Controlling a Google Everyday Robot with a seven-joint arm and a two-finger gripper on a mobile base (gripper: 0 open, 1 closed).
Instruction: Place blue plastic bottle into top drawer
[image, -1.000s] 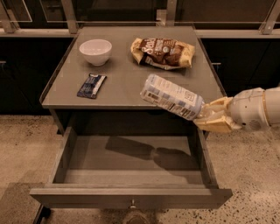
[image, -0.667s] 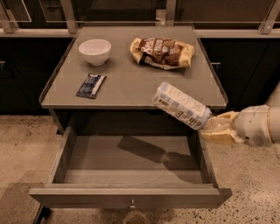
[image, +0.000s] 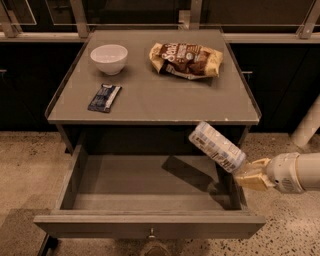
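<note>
Your pincer (image: 248, 176) is at the right, just beside the right wall of the open drawer (image: 150, 225), and it is closed on the cap end of the bottle (image: 217, 146). You see the bottle in the air (not touching the drawer), tilted, its base up and to the left, above the drawer's right part. On the table (image: 165, 102) stand a bowl (image: 109, 58), a chip bag (image: 186, 60) and a wrapper (image: 105, 97).
</note>
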